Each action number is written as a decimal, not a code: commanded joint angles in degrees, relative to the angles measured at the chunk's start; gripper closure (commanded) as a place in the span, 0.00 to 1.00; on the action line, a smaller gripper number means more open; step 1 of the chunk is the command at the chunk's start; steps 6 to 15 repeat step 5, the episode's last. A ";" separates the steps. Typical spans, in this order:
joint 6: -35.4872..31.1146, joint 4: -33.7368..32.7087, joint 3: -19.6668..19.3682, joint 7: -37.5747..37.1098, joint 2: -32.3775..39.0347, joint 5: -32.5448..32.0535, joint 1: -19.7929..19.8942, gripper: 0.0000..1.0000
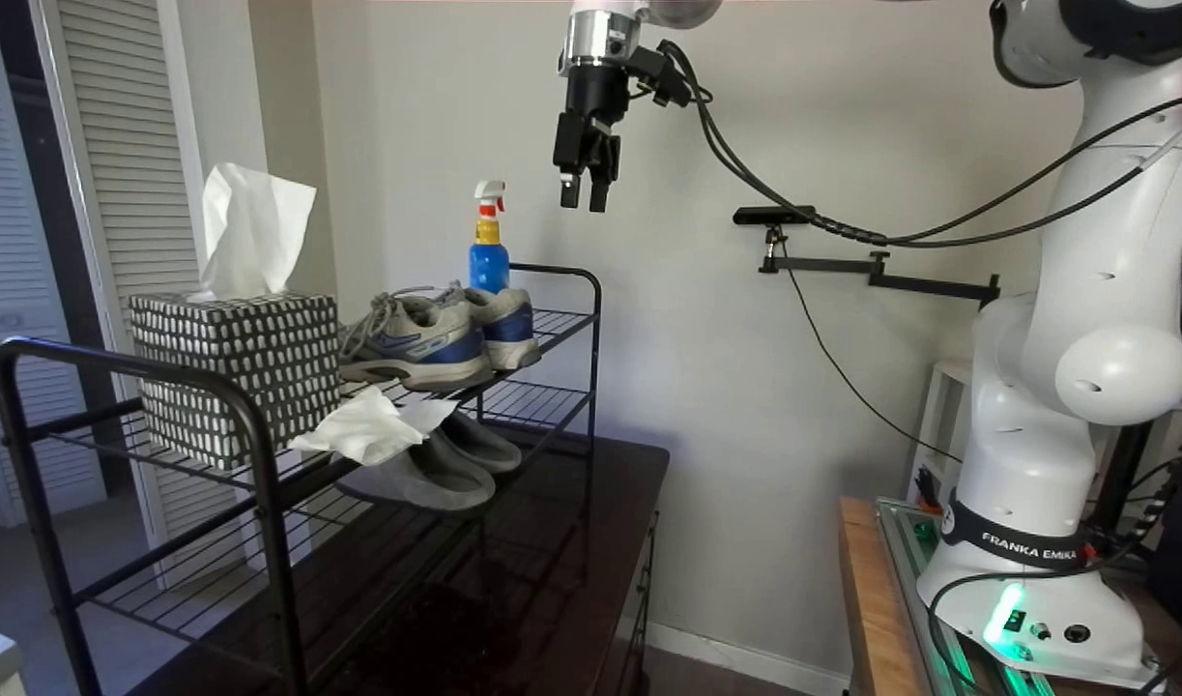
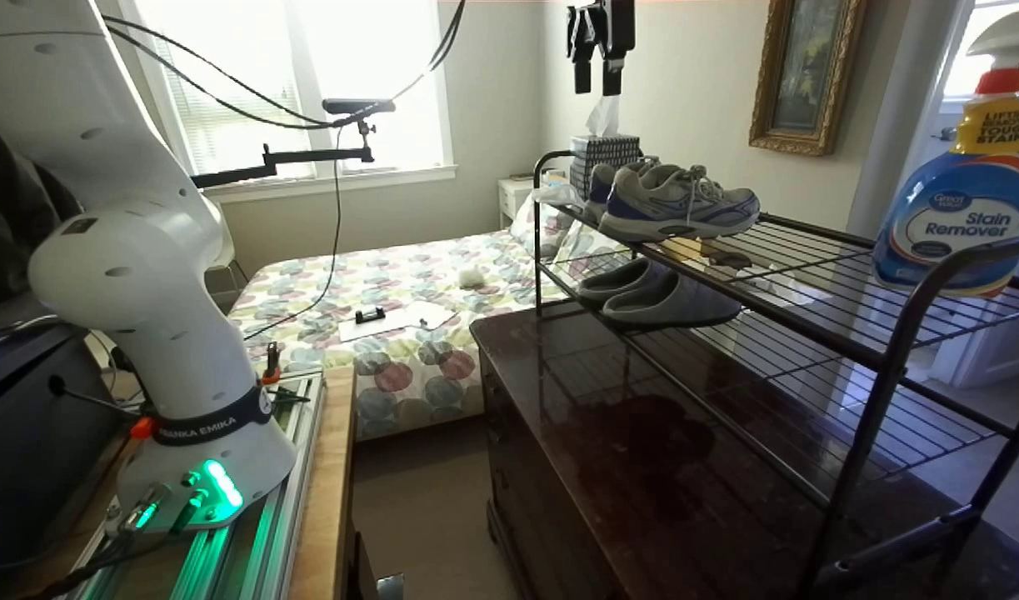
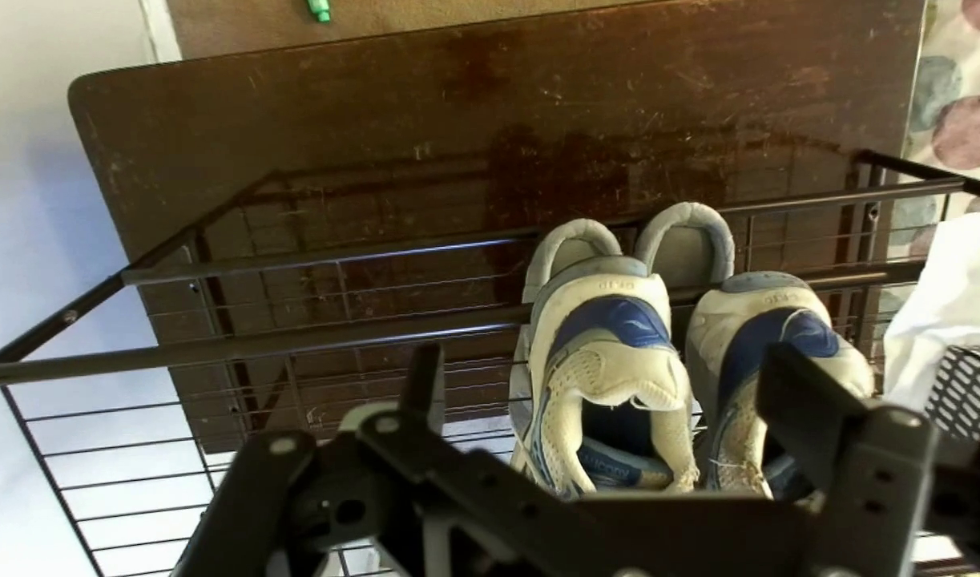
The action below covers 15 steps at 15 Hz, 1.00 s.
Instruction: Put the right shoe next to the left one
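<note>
Two grey-white laced sneakers with blue heels stand side by side on the rack's top tier, toes pointing the same way. By position, the right shoe [image 3: 610, 344] is nearer the spray bottle; it also shows in both exterior views [image 1: 509, 327] [image 2: 680, 204]. The left one [image 3: 778, 344] is beside it toward the tissue box, also in both exterior views [image 1: 426, 346] [image 2: 597, 192]. A narrow gap shows between them in the wrist view. My gripper [image 1: 584, 196] is open and empty, well above the rack; its spread fingers also show in an exterior view [image 2: 597, 83].
Darker laceless grey shoes [image 1: 431, 474] lie on the tier below. A patterned tissue box [image 1: 233, 377] and a crumpled tissue [image 1: 373, 430] are at one end of the rack. A blue spray bottle [image 2: 955, 192] stands at the other. The black rack frame [image 1: 595, 358] has raised end rails.
</note>
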State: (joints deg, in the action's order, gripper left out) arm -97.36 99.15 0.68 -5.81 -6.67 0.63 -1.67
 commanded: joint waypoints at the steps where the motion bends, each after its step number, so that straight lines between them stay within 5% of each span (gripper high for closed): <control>1: -8.29 13.46 0.30 -4.30 -8.37 1.81 0.53 0.00; 15: -5.96 12.29 0.47 -4.34 -6.66 1.08 0.63 0.00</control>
